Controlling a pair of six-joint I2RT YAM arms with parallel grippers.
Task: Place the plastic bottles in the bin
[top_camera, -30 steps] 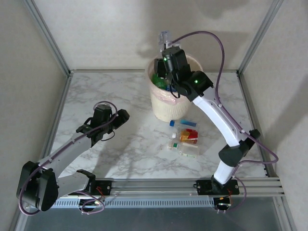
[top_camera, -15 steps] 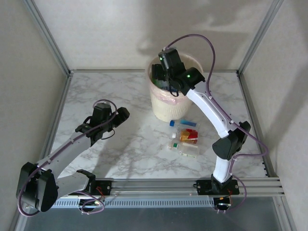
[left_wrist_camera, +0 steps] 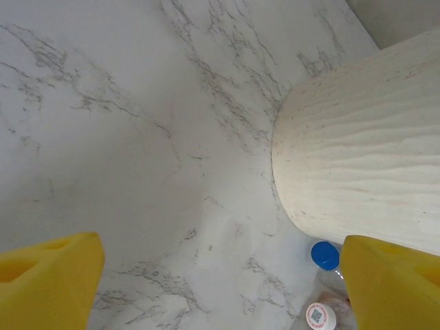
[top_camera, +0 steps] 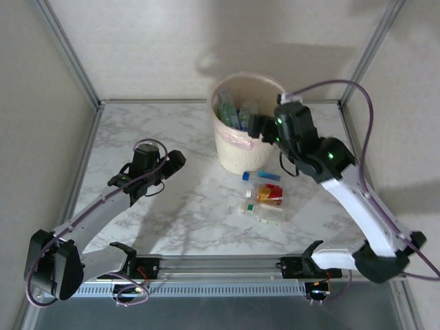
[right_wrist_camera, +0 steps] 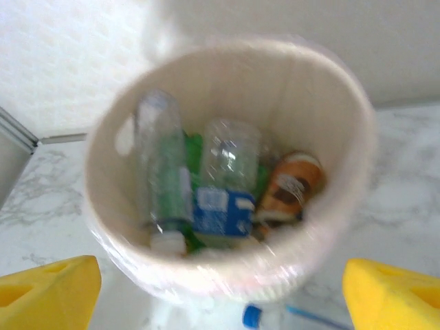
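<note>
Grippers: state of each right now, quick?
Left gripper: open, empty, beside the bin.
Right gripper: open, empty, facing the plastic bottles in the bin.

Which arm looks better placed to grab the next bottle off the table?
Probably the right. The loose bottles lie on its side of the table, beside the bin, near the open right gripper. The left gripper, also open, must reach across.

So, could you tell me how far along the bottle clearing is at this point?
Done: several bottles lie inside the bin. In hand: nothing. The right gripper is open near the bin, and the left gripper is open and empty. Left: a few loose bottles on the table beside the bin.
</note>
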